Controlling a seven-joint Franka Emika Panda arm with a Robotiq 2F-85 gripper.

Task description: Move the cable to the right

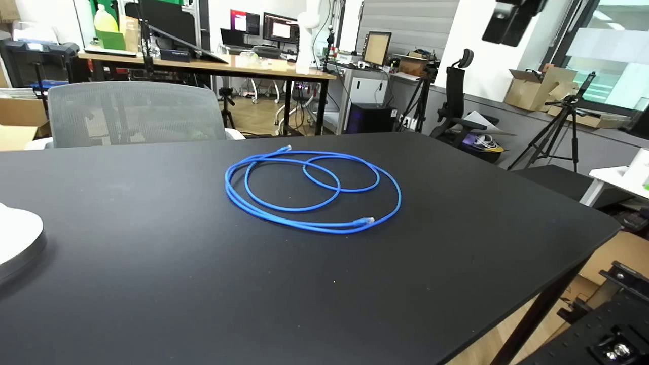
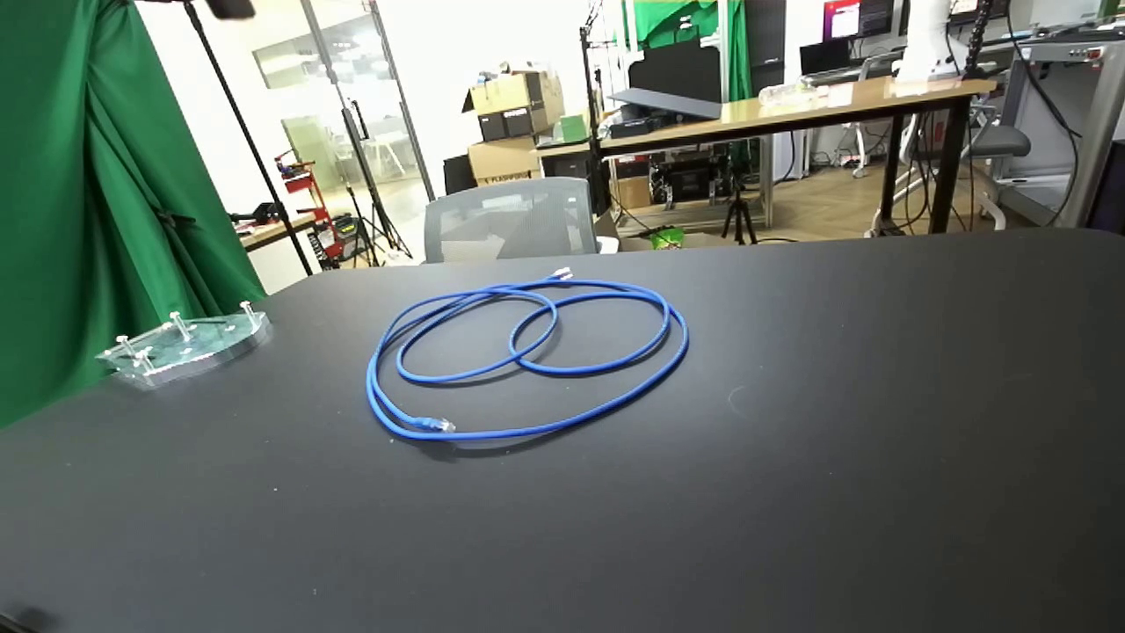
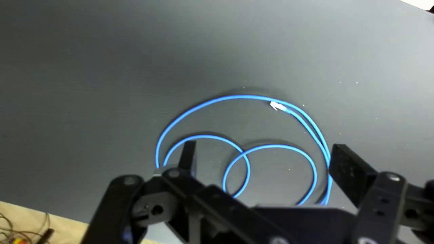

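Note:
The bright blue cable (image 1: 338,189) lies in loose loops on the black table (image 1: 203,284). It also shows in an exterior view (image 2: 518,359) and in the wrist view (image 3: 243,154). Its two connector ends lie one toward the far side and one toward the near side in both exterior views. My gripper (image 3: 264,160) is open above the cable in the wrist view, with nothing between its fingers. The cable's loops show between and beyond the fingers, and part is hidden behind the gripper. In an exterior view, a dark part, seemingly the gripper (image 1: 512,23), hangs at the top right, well above the table.
A white rounded object (image 1: 17,235) stands at the table's left in an exterior view. A transparent plate with upright screws (image 2: 189,347) lies at the table's left edge. A mesh chair (image 1: 137,114) stands behind the table. A black metal frame (image 1: 598,324) is beyond the right edge.

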